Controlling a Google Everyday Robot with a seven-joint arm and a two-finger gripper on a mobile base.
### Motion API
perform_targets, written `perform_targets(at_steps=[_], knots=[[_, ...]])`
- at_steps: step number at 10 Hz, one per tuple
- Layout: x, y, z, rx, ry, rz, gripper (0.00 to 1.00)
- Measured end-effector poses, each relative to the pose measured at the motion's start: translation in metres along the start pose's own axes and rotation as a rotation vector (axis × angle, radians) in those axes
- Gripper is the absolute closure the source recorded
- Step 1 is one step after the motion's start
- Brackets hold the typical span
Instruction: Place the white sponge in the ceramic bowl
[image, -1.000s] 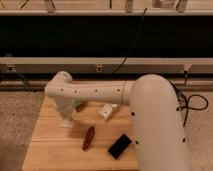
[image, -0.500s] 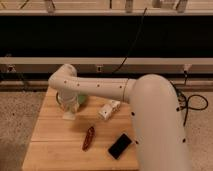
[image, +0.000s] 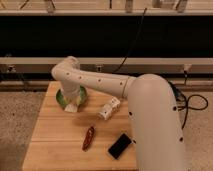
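The green ceramic bowl (image: 62, 98) sits at the back left of the wooden table, mostly hidden behind my arm. My gripper (image: 73, 100) hangs from the white wrist right over the bowl's front part. A small off-white block (image: 71, 107), which looks like the white sponge, shows at the gripper's lower end by the bowl's front rim. I cannot tell whether the gripper holds it or whether it rests on the bowl.
A white bottle (image: 109, 108) lies on its side mid-table. A red-brown object (image: 89, 138) lies nearer the front and a black phone (image: 120, 146) at the front right. My arm's bulk covers the right of the table (image: 45, 145). A dark shelf runs behind.
The arm's wrist and gripper have risen and moved toward the back of the table. The green bowl now shows around the gripper.
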Motion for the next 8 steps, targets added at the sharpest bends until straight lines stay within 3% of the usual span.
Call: perform_targets(at_steps=[5,8], knots=[[0.038,-0.003,-0.010,-0.004,0.017,0.029,1.00],[0.049,-0.005,-0.011,-0.006,0.022,0.039,1.00]])
